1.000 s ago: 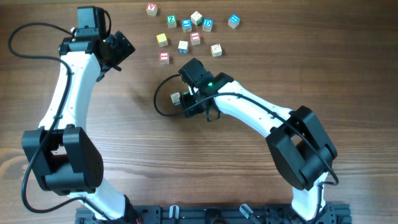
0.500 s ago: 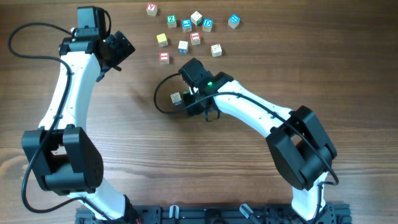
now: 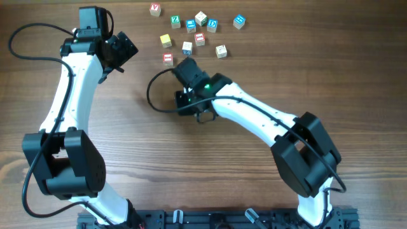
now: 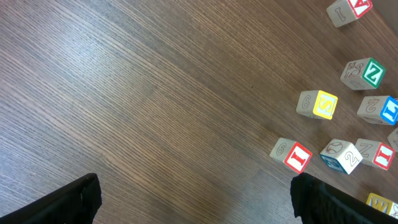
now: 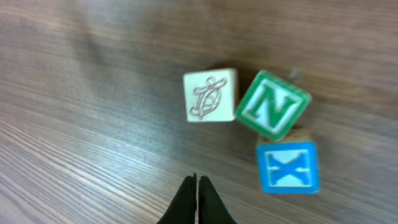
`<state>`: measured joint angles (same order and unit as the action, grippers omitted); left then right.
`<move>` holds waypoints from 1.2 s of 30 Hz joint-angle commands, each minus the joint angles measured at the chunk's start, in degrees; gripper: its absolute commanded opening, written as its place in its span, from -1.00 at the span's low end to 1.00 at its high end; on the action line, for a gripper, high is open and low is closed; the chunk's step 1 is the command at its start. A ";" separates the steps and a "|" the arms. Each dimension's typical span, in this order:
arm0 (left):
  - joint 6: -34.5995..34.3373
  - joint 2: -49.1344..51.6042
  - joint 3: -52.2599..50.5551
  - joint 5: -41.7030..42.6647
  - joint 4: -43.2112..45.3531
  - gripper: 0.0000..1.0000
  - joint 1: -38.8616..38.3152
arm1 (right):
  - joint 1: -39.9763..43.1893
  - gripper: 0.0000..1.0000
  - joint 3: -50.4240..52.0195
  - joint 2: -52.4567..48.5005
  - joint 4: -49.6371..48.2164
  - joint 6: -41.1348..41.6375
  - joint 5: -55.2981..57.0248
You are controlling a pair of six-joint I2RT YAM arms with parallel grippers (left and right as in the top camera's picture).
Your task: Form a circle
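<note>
Wooden cubes of the circle (image 5: 272,107), pale, green N and blue X, touch at centre, just beyond the right gripper (image 5: 196,199), pinched closed and empty; left gripper (image 3: 121,49) gapes wide, far left.

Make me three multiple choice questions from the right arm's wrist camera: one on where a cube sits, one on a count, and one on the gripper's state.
1. Relative to the N cube, the X cube lies: A) above it; B) just below it; C) far to its left.
2. Cubes in that view: A) two; B) three; C) five.
3. The right gripper is: A) wide open; B) shut on a cube; C) shut and empty.

Answers:
1. B, the blue X face sits under the green N.
2. B, only the pale cube, N and X show.
3. C, the fingertips meet with every cube clear of them.
</note>
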<state>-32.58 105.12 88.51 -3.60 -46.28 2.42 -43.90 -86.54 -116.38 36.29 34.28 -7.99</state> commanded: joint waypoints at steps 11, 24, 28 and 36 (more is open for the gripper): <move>0.85 -0.33 0.52 -0.55 0.15 1.00 0.07 | -0.39 -0.91 1.18 -4.17 0.83 8.26 9.07; 0.85 -0.33 0.52 -0.57 0.15 1.00 0.07 | -0.39 -0.91 1.16 -4.15 1.81 9.38 9.53; 0.85 -0.33 0.52 -0.55 0.15 1.00 0.07 | -0.39 -0.91 0.07 -3.78 0.35 7.08 2.60; 0.85 -0.33 0.52 -0.55 0.15 1.00 0.07 | 2.97 -0.91 -2.93 2.95 1.33 5.79 8.24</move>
<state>-32.58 105.12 88.51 -3.57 -46.26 2.42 -43.92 -87.61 -117.45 37.26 40.23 -3.84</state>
